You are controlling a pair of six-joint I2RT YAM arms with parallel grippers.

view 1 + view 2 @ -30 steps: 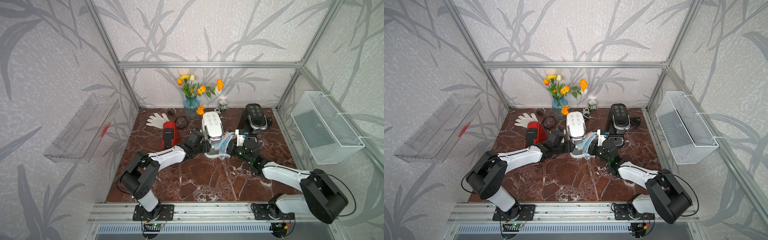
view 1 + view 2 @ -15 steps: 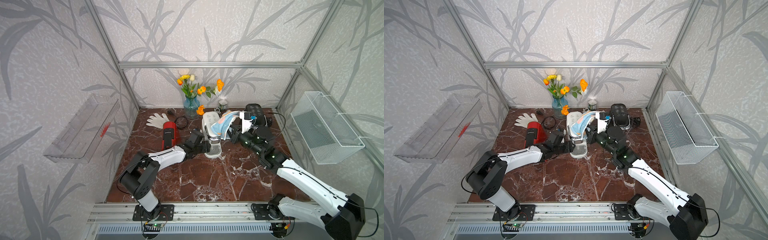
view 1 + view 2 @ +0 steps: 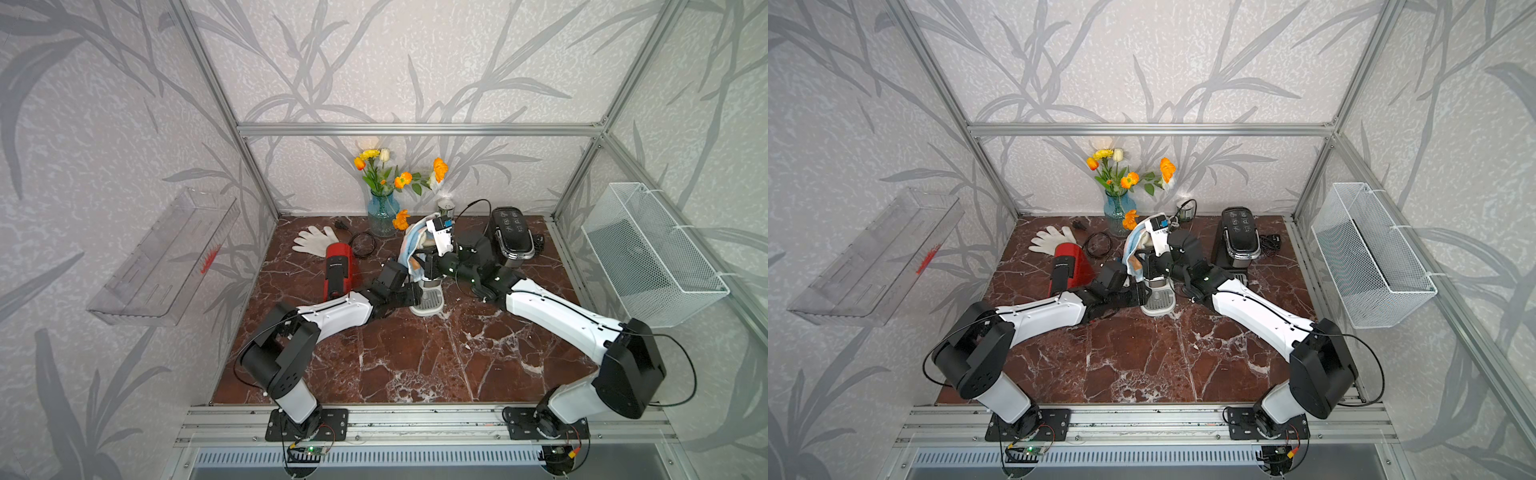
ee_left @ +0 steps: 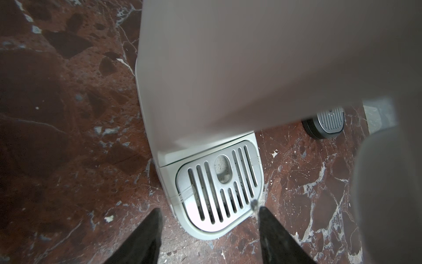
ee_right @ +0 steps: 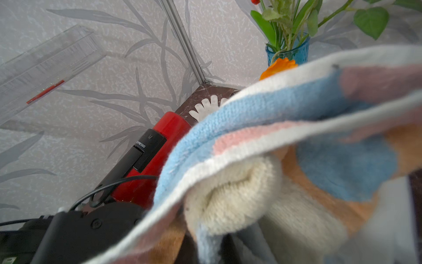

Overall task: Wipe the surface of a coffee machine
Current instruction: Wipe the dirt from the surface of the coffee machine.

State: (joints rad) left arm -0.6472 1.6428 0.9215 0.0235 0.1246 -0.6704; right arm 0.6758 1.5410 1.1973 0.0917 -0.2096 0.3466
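The white coffee machine [image 3: 429, 300] stands mid-table, its top hidden under a striped blue, pink and cream cloth [image 3: 409, 245] that drapes down its left side. My right gripper [image 3: 422, 259] is shut on the cloth [image 5: 262, 109] over the machine's upper front; the cloth hides its jaws in the right wrist view. Low at the machine's base, my left gripper [image 4: 209, 212] is open. Its black fingertips [image 4: 271, 230] stand either side of the front corner of the slotted drip tray [image 4: 219, 187]. The machine's white side [image 4: 228, 68] looms at the top of the left wrist view.
A red coffee machine [image 3: 338, 270] lies left, a black one [image 3: 513, 237] stands back right. A white glove [image 3: 313, 241], a black cable [image 3: 361, 245], a blue vase of flowers [image 3: 383, 212] and a small jar [image 3: 446, 205] line the back. A wire basket [image 3: 648, 253] and a clear shelf [image 3: 166, 257] hang on the walls.
My right arm lifted the cloth from low beside the machine's front up onto its top, then drew it across and down the left side. The left arm has stayed put.
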